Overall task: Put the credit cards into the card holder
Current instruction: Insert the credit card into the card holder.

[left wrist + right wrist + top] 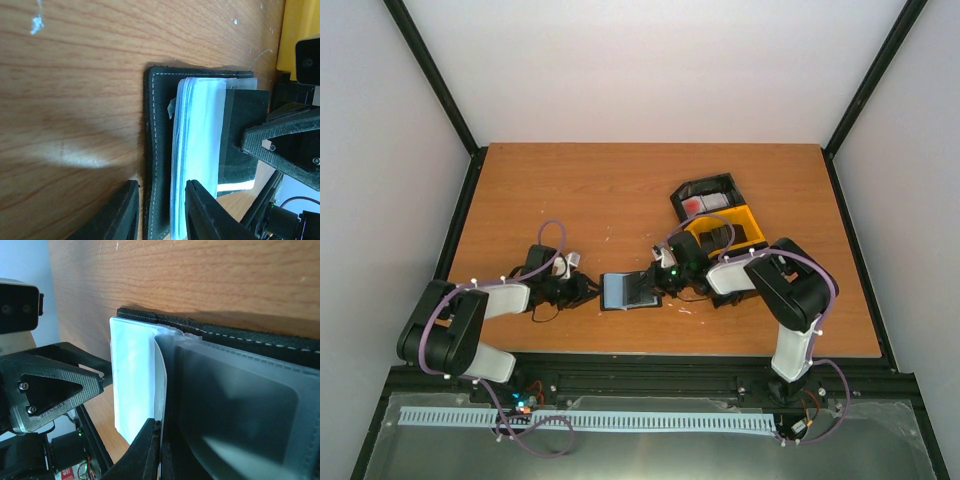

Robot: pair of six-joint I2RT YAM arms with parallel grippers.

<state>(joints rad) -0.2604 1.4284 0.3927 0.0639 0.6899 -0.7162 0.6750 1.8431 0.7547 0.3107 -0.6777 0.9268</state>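
The black card holder (628, 291) lies open on the table between my two arms. A stack of light blue plastic sleeves (197, 135) stands in it. My left gripper (162, 214) is open. Its jaws straddle the holder's stitched edge (159, 125) and the near end of the sleeve stack, with a small gap on the outer side. My right gripper (160, 450) is shut on a thin clear inner flap of the card holder (240, 335), next to the blue sleeves (132, 375). In the top view the grippers face each other across the holder.
A joined black and yellow tray (720, 215) sits at the back right, just behind the right arm, with a red-and-white card (705, 203) in its black part. The yellow tray's corner (300, 30) shows in the left wrist view. Black frame posts edge the table.
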